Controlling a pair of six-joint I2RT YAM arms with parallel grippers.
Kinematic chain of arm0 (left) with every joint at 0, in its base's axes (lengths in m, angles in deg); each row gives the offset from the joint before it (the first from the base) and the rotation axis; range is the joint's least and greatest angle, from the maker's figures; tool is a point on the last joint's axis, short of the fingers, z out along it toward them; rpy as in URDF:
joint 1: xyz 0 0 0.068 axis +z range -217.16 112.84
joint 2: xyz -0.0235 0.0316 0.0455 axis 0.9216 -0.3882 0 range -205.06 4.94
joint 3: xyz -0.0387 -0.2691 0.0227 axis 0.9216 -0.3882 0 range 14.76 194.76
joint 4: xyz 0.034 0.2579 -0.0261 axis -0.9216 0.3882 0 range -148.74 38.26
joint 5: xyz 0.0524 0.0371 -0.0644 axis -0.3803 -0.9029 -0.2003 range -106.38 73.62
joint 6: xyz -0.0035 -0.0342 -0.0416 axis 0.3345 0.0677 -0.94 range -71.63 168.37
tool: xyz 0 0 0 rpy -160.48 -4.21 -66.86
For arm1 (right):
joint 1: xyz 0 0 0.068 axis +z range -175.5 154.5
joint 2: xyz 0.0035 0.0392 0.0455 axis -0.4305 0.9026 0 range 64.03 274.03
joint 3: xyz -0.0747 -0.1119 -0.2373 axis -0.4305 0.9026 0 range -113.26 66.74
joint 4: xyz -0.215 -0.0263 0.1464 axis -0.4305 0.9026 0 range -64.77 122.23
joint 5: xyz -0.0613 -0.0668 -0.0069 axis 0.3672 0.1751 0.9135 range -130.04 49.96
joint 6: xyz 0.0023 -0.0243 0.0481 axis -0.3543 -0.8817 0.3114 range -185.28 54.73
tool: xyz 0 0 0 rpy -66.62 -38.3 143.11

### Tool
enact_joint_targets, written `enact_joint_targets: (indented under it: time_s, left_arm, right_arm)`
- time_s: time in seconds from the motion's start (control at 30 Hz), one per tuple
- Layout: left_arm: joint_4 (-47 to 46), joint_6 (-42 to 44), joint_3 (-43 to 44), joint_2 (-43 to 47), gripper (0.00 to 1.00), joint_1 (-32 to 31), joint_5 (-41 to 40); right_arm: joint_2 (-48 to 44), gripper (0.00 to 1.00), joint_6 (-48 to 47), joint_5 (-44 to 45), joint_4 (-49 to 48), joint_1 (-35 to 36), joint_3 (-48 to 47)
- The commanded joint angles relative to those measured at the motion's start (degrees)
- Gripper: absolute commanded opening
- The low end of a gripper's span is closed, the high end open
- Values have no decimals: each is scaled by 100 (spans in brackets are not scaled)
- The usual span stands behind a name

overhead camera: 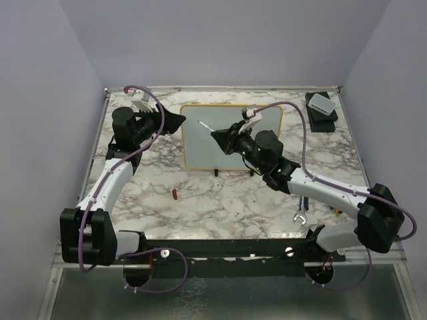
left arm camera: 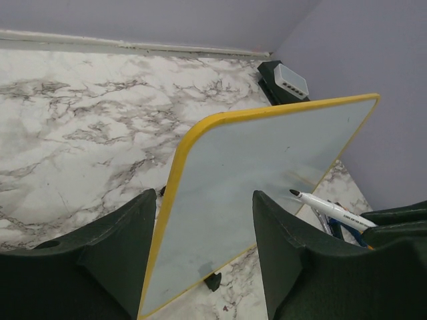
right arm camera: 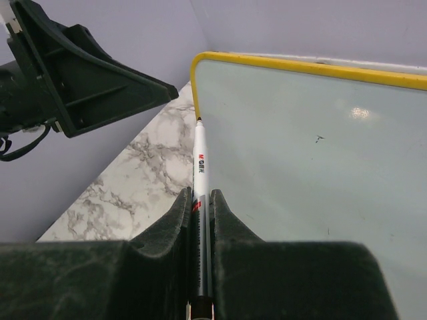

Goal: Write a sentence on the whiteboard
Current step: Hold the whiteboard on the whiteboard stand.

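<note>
On marble, glossy yellow-rimmed whiteboard (overhead camera: 231,137), seemingly blank

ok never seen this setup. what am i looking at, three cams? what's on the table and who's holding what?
Two robot arms are bolted at the near edge of a marble-patterned table. One picture is from a fixed camera above and behind them; the other two come from cameras on each wrist, so you see that arm's own fingers in front.

In the middle stands a whiteboard with a yellow rim; its face looks blank apart from a tiny mark. The right gripper is shut on a white marker, tip pointed at the board near its upper corner. The left gripper is open, its fingers either side of the board's edge, not clamped.

Also on the table: a small white box on a black base at the far right corner and a small red item, probably the marker's cap.
</note>
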Motion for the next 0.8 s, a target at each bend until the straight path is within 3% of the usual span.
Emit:
enact_joint_targets:
  time_s: [0.0, 0.23, 0.77]
  left_arm:
    - [-165, 143, -120, -129, 61, 43, 277]
    - [-126, 348, -106, -480, 63, 43, 397]
    - [-221, 537, -88, -931, 40, 41, 880]
  right_arm:
    - [191, 1, -139, 142, -317, 42, -213]
    - [314, 1, -70, 140, -492, 42, -200]
    - [602, 1, -142, 259, -459, 42, -385]
